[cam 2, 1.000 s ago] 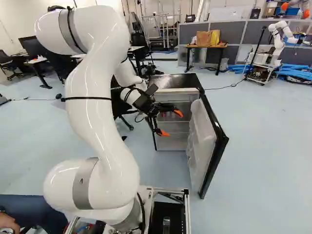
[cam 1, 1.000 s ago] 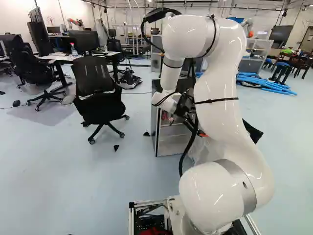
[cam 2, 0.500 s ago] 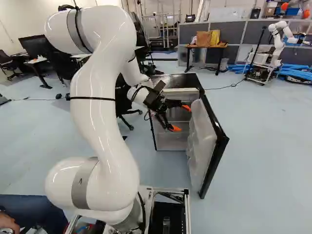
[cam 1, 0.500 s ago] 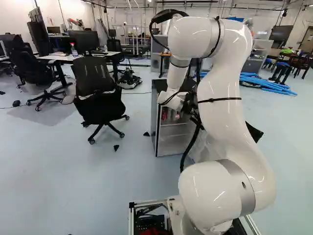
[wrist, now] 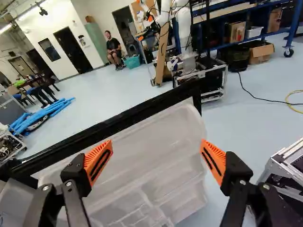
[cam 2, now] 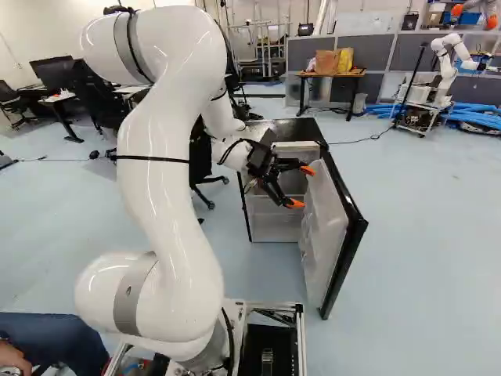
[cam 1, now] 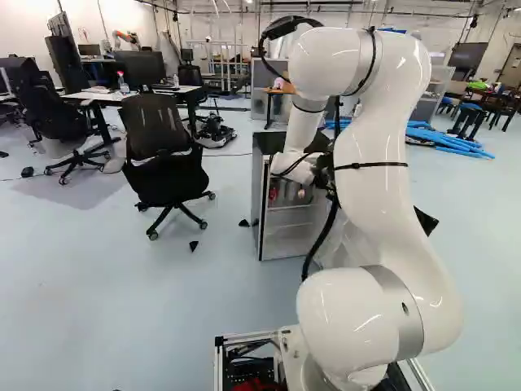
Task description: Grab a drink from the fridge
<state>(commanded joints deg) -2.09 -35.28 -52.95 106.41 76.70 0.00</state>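
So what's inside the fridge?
Inside the fridge, a red item and greyish can-like shapes show in the upper compartment. The robot arm covers part of the opening; anything behind it can't be seen.

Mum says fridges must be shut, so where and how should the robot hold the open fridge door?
By its upright free edge, I'd say, coming from the robot's base. The fridge door stands swung out toward the base, so that edge sticks out and the open tool could perhaps straddle it, one finger each side.
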